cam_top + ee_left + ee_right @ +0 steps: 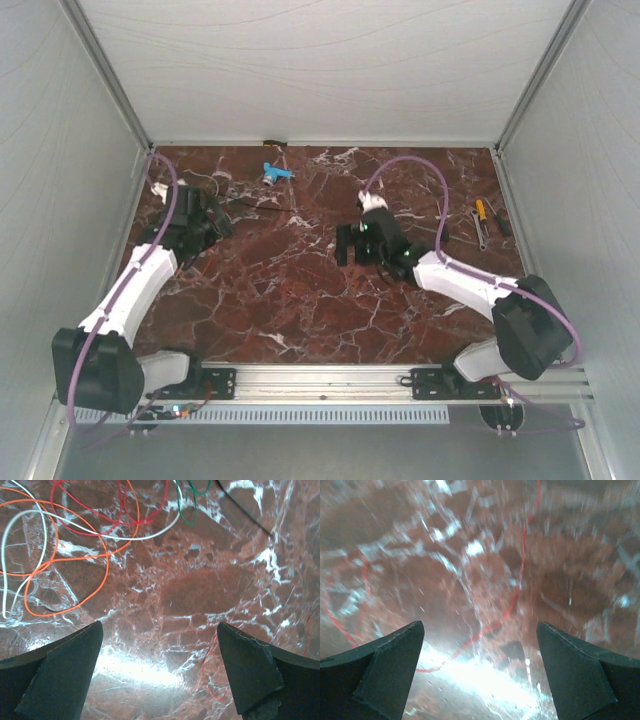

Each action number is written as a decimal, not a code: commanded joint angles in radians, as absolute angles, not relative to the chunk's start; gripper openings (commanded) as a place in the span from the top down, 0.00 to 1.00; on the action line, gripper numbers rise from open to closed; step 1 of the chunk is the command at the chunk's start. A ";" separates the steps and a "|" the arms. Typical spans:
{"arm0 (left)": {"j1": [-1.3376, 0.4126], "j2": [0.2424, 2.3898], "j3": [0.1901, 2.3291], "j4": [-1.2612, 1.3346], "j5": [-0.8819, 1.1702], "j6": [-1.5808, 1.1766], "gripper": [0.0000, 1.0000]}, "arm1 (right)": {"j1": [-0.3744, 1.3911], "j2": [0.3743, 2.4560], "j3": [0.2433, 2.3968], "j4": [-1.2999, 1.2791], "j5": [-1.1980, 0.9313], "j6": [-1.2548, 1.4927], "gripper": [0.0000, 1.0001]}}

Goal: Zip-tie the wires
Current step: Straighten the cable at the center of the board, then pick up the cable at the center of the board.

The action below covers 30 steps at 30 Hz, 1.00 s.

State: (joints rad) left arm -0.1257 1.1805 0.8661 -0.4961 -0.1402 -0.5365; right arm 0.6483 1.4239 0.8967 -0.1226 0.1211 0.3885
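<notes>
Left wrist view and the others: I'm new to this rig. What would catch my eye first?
The wires: orange, red and white loops curling on the dark red marble table, upper left in the left wrist view, beyond the open left gripper. In the right wrist view one red strand crosses the table beyond the open right gripper. From above, a blue piece lies near the far edge.

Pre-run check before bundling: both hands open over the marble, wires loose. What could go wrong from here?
1. The wires sprawl in crossing loops ahead of the open left hand; a pinch may catch one strand and miss the rest.
2. The right hand sees one thin red strand, blurred against reddish marble, so it could easily misjudge the grasp.
</notes>
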 commanded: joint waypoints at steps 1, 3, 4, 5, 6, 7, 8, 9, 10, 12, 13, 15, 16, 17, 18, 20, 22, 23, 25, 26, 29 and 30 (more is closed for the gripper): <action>-0.050 1.215 0.935 -0.394 -0.104 -0.681 0.05 | 0.678 1.358 0.733 0.093 0.179 0.430 0.07; -0.016 1.222 0.926 -0.355 -0.118 -0.730 0.07 | 0.680 1.337 0.672 0.147 0.203 0.426 0.07; 0.006 1.225 0.919 -0.332 -0.120 -0.747 0.09 | 0.679 1.328 0.640 0.177 0.213 0.421 0.07; 0.025 1.230 0.911 -0.296 -0.117 -0.759 0.10 | 0.681 1.322 0.612 0.208 0.221 0.416 0.07; 0.044 1.237 0.906 -0.271 -0.104 -0.767 0.12 | 0.680 1.316 0.588 0.235 0.231 0.417 0.07; 0.061 1.251 0.909 -0.253 -0.088 -0.775 0.14 | 0.679 1.312 0.570 0.253 0.233 0.419 0.08; 0.076 1.268 0.917 -0.247 -0.071 -0.788 0.15 | 0.678 1.305 0.557 0.265 0.233 0.423 0.08; 0.086 1.287 0.925 -0.240 -0.055 -0.803 0.16 | 0.678 1.299 0.546 0.274 0.232 0.423 0.08; 0.095 1.306 0.933 -0.233 -0.042 -0.824 0.18 | 0.678 1.292 0.536 0.286 0.230 0.425 0.08; 0.102 1.343 0.940 -0.203 -0.015 -0.868 0.21 | 0.678 1.290 0.519 0.303 0.237 0.437 0.08; 0.103 1.357 0.938 -0.181 -0.007 -0.891 0.22 | 0.677 1.292 0.514 0.309 0.243 0.445 0.09; 0.103 1.385 0.931 -0.145 0.003 -0.948 0.24 | 0.671 1.294 0.503 0.322 0.239 0.457 0.09; 0.103 1.400 0.929 -0.132 0.009 -0.974 0.25 | 0.670 1.295 0.500 0.328 0.233 0.461 0.09; 0.103 1.418 0.928 -0.121 0.012 -1.001 0.26 | 0.667 1.295 0.498 0.330 0.227 0.461 0.09; 0.103 1.438 0.929 -0.109 0.015 -1.023 0.27 | 0.664 1.297 0.496 0.333 0.223 0.464 0.09; 0.101 1.479 0.940 -0.099 0.018 -1.065 0.30 | 0.659 1.298 0.492 0.336 0.215 0.469 0.09; 0.102 1.521 0.963 -0.113 0.007 -1.078 0.34 | 0.650 1.296 0.486 0.341 0.206 0.473 0.09; 0.101 1.536 0.972 -0.119 -0.003 -1.090 0.34 | 0.645 1.295 0.483 0.344 0.200 0.477 0.09; 0.103 1.554 0.973 -0.106 -0.018 -1.108 0.36 | 0.634 1.292 0.476 0.351 0.187 0.484 0.09; 0.104 1.562 0.971 -0.096 -0.024 -1.117 0.36 | 0.627 1.293 0.472 0.352 0.182 0.487 0.09; 0.103 1.591 0.980 -0.087 -0.039 -1.136 0.37 | 0.620 1.295 0.469 0.356 0.173 0.492 0.10; 0.103 1.606 0.984 -0.081 -0.043 -1.141 0.38 | 0.618 1.296 0.469 0.357 0.171 0.493 0.09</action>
